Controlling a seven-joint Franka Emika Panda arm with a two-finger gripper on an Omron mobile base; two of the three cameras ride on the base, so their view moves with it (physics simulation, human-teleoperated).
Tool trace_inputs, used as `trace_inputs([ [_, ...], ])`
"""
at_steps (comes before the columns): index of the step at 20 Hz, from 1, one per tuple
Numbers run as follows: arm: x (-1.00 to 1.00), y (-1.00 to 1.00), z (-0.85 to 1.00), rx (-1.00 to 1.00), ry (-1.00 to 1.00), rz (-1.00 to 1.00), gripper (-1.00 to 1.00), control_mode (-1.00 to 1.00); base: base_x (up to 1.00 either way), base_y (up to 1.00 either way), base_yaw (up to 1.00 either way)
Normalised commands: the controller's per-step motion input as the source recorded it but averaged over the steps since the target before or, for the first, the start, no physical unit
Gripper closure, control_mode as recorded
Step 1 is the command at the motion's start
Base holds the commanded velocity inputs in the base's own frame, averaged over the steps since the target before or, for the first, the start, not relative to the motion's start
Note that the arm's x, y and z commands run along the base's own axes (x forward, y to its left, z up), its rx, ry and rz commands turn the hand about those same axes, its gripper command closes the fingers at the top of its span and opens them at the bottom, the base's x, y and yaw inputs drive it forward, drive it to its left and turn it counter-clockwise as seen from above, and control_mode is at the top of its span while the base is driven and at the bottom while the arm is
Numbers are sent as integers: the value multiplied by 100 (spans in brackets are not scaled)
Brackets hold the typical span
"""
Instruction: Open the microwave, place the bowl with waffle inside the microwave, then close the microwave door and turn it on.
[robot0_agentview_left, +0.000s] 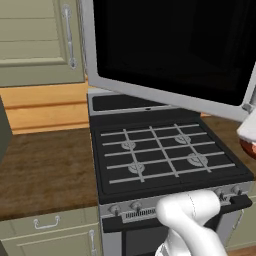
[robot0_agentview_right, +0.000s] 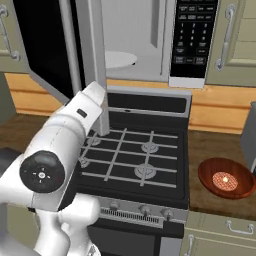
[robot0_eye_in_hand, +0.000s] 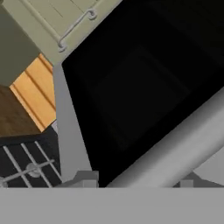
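The microwave hangs above the stove, its grey inside and white turntable showing and its black button panel at the right. The microwave door is swung wide open over the burners. In the hand view its black glass is very close. The long silver bar handle runs down between my gripper tips, which stand apart on either side of it. The reddish-brown bowl with the waffle sits on the counter right of the stove.
A black gas stove with grey grates lies under the open door. Wooden counter extends to its left and right. Beige cabinets flank the microwave. A grey object stands on the counter behind the bowl.
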Motion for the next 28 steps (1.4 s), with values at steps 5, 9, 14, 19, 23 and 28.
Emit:
trace_inputs([
  [5,-77,100,22,-24,47,35,100,-100,0,0,0],
  [9,-91,100,14,-20,43,37,100,-100,0,0,0],
  [14,-100,85,0,-11,18,18,-100,-100,0,0,0],
  [19,-100,3,0,0,-7,-10,-100,-100,0,0,0],
  [23,-100,-18,1,4,-12,-12,-100,-100,0,0,0],
  [28,-100,-33,0,5,-14,-14,-100,-100,0,0,0],
])
